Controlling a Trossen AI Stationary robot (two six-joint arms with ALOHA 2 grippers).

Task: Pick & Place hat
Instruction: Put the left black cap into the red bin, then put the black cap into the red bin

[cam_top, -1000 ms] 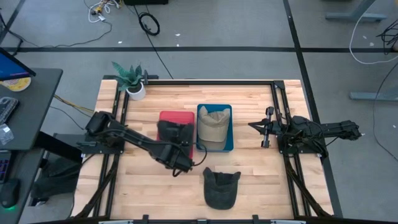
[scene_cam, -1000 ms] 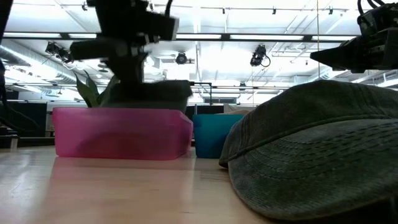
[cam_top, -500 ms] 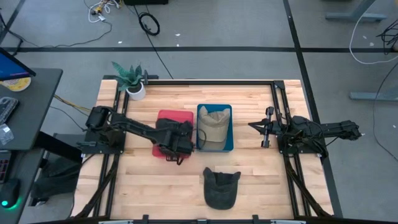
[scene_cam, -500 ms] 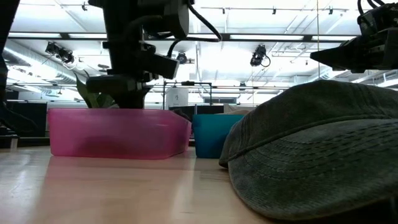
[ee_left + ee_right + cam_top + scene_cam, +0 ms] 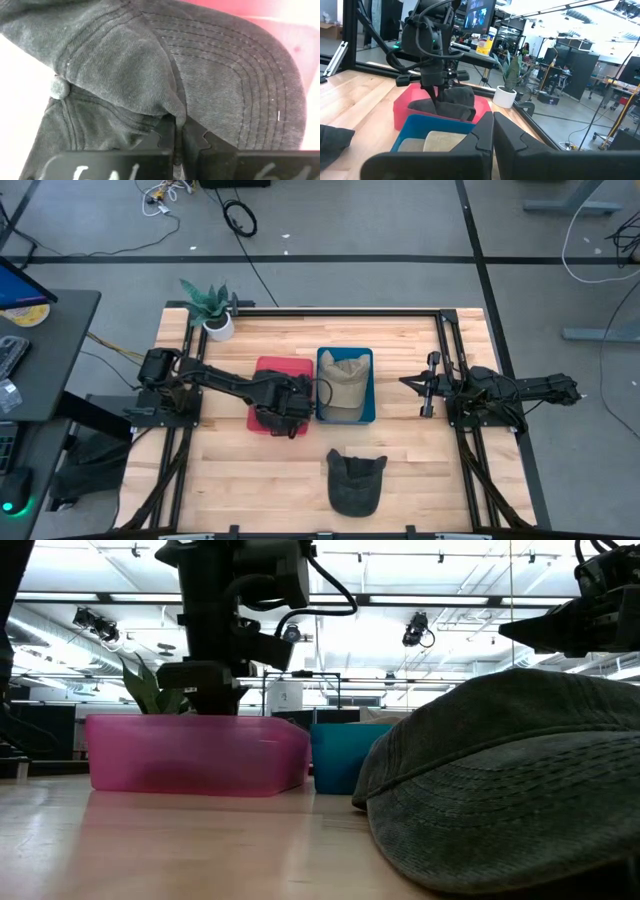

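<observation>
Fingers (image 5: 170,131) of the left gripper (image 5: 287,402) pinch a dark hat (image 5: 150,65) inside the pink bin (image 5: 268,370); right gripper (image 5: 425,385) — pressed together — waits over the bench (image 5: 240,480).

On the light wooden counter (image 5: 240,470) a red plastic bin (image 5: 270,368) holding a dark grey cap (image 5: 150,65) stands just left of a blue plastic bin (image 5: 372,380) holding a tan cap (image 5: 342,383), with another dark grey cap (image 5: 356,480) lying nearer the front edge and a small potted plant (image 5: 212,308) at the back left corner.
</observation>
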